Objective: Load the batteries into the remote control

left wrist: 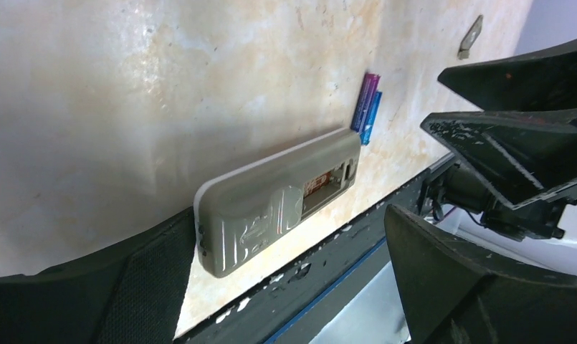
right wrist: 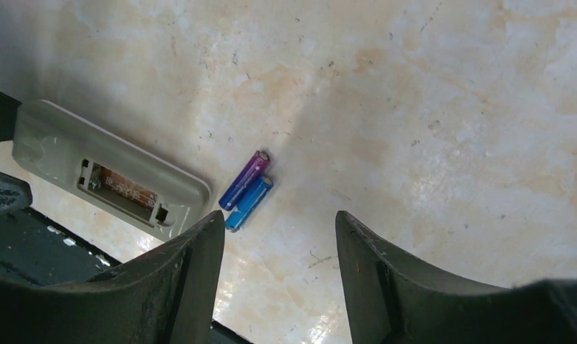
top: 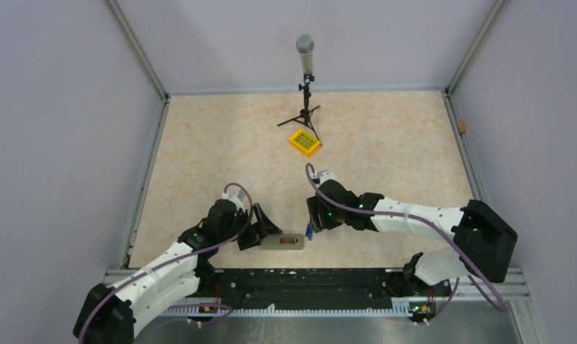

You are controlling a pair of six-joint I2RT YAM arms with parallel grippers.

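The remote control (top: pixel 282 241) lies back up on the table near the front edge, its battery compartment (left wrist: pixel 328 183) uncovered and showing no battery inside. Two batteries (right wrist: pixel 246 190), one purple-blue and one blue, lie side by side on the table just past the remote's (right wrist: pixel 106 175) end. My left gripper (left wrist: pixel 290 211) is open wide around the near end of the remote (left wrist: pixel 271 204), which rests on the table. My right gripper (right wrist: pixel 278 215) hovers open just right of the batteries (left wrist: pixel 366 107), with nothing between its fingers.
A yellow box with green keys (top: pixel 304 142) sits mid-table in front of a microphone on a small tripod (top: pixel 304 79). A black rail (top: pixel 299 279) runs along the table's front edge right in front of the remote. Grey walls enclose three sides.
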